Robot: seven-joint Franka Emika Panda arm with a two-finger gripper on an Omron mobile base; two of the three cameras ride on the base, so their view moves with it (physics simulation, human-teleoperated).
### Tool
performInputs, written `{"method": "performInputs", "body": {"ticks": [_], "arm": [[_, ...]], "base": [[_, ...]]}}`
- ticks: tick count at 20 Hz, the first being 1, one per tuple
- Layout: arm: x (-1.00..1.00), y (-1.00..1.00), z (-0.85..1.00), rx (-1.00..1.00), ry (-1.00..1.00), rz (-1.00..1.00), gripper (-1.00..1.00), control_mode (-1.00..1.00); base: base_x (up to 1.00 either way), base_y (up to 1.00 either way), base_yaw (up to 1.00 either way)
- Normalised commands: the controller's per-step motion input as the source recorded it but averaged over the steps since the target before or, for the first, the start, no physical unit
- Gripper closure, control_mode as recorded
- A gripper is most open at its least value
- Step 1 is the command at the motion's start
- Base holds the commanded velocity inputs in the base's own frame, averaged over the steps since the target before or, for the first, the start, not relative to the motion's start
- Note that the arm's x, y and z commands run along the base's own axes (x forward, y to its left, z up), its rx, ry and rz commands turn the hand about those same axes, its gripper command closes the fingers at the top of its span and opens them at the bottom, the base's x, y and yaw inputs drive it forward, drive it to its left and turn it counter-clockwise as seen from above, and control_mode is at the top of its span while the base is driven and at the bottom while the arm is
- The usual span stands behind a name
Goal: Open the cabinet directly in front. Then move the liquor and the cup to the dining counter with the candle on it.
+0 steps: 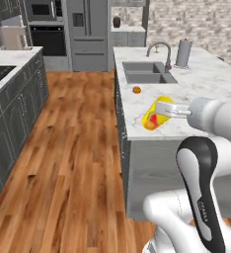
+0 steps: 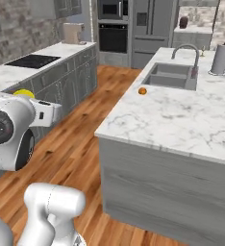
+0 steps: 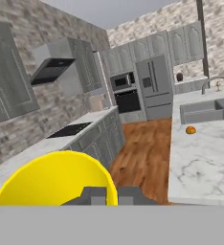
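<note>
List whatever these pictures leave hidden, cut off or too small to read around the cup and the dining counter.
- The cup: its lower part is cut off by the bottom of the hand view; in the right base view the arm covers all but a yellow sliver.
- Grip: in the left base view the gripper overlaps the cup, hiding the contact.
- Small orange thing on the dining counter: too small to identify.

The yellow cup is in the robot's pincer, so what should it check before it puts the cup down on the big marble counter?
1. Pincer shut on the yellow cup: ok.
2. Cup upright: not ok, it is tipped on its side in the left base view.
3. Cup over the dining counter: cannot tell, the two base views disagree.
4. Bare marble near the counter's front corner: ok.
5. Small orange thing by the sink is away from that corner: ok.
6. Candle spotted on this counter: cannot tell.
</note>
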Motion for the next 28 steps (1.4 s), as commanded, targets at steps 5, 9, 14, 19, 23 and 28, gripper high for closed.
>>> {"method": "performInputs", "body": {"ticks": [5,9,14,19,23,28], "arm": [[0.0,0.0,0.0,0.0,0.0,0.0,1.0,1.0],[0.0,0.0,0.0,0.0,0.0,0.0,1.0,1.0],[0.0,0.0,0.0,0.0,0.0,0.0,1.0,1.0],[0.0,0.0,0.0,0.0,0.0,0.0,1.0,1.0],[0.0,0.0,0.0,0.0,0.0,0.0,1.0,1.0],[0.0,0.0,0.0,0.0,0.0,0.0,1.0,1.0]], "base": [[0.26,0.85,0.0],[0.31,1.0,0.0],[0.61,0.92,-0.01],[1.0,0.33,-0.14],[1.0,0.18,-0.12],[1.0,0.23,-0.17]]}}
